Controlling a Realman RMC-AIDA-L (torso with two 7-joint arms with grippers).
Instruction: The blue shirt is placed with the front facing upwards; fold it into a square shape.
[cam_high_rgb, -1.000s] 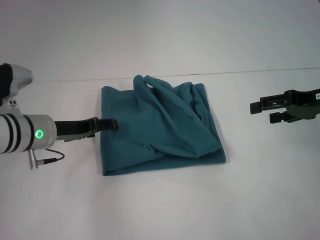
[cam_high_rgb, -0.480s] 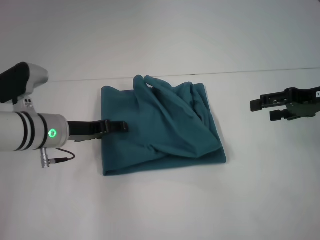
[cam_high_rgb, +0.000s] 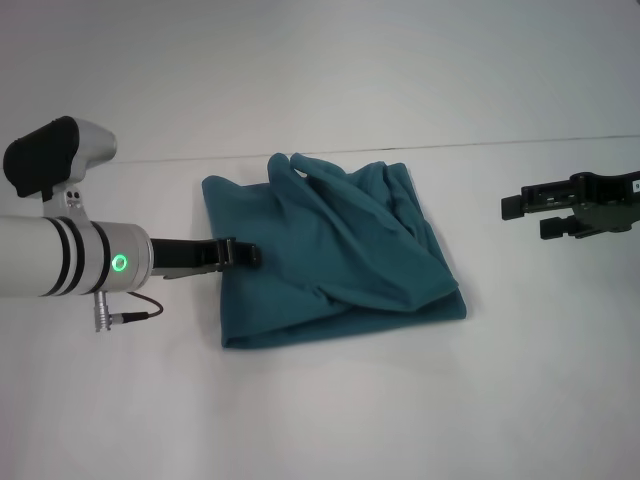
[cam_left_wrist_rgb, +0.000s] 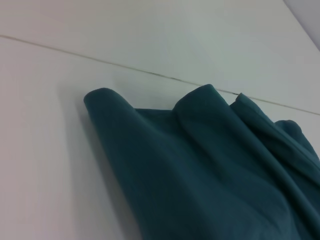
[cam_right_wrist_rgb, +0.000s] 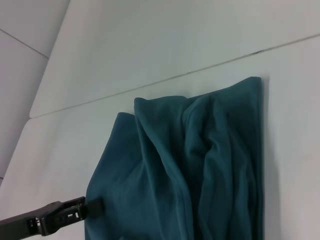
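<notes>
- Blue shirt (cam_high_rgb: 335, 255) lies mid-table (cam_high_rgb: 320, 420), already folded into a rough square bundle; we see only plain teal cloth on the upward face.
- Top surface is rumpled: we count several diagonal ridges running from the far edge toward the near right corner, and a small bump of cloth pokes up at the far edge.
- Near right corner juts out toward the right; left edge runs fairly straight.
- Left gripper (cam_high_rgb: 245, 256) reaches in low from the left, its dark fingers lying over the shirt's left edge, touching the cloth about halfway along that side.
- We cannot tell whether the left fingers are spread or pinched on fabric; from the head view they read as one dark bar.
- Left wrist view shows only the shirt (cam_left_wrist_rgb: 210, 170) close up, a rounded folded corner against the white table (cam_left_wrist_rgb: 45, 150).
- Right wrist view shows the shirt (cam_right_wrist_rgb: 195, 165) from the other side, with the left gripper (cam_right_wrist_rgb: 92, 208) tip at the cloth's edge.
- Right gripper (cam_high_rgb: 520, 218) hovers well right of the shirt, apart from it, jaws spread with nothing between them.
- A thin seam line (cam_high_rgb: 500, 143) crosses the table behind the shirt.
</notes>
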